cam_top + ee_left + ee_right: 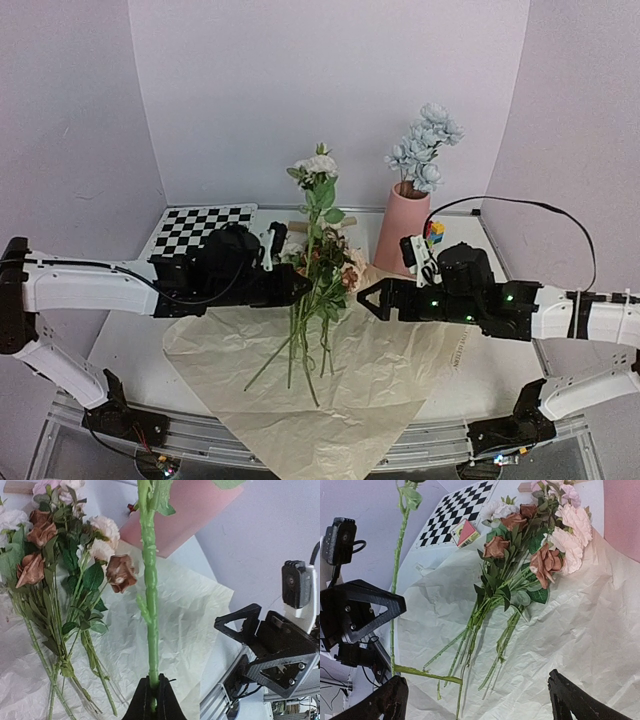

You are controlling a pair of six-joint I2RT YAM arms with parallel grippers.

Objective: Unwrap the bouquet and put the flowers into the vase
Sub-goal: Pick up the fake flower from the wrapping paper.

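The peach-tan paper lies spread flat on the table. Pink, white and rust-brown flowers lie across it, stems toward me. My left gripper is shut on the green stem of a white flower, which it holds upright above the pile. The pink vase stands at the back right with pale-blue flowers in it. My right gripper hovers open just right of the pile, nothing between its fingers. The loose flowers lie beyond it.
A black-and-white checkerboard lies at the back left. Small coloured toy blocks sit beside the vase. A small pink-and-red card lies near the checkerboard. Walls close the table in on three sides.
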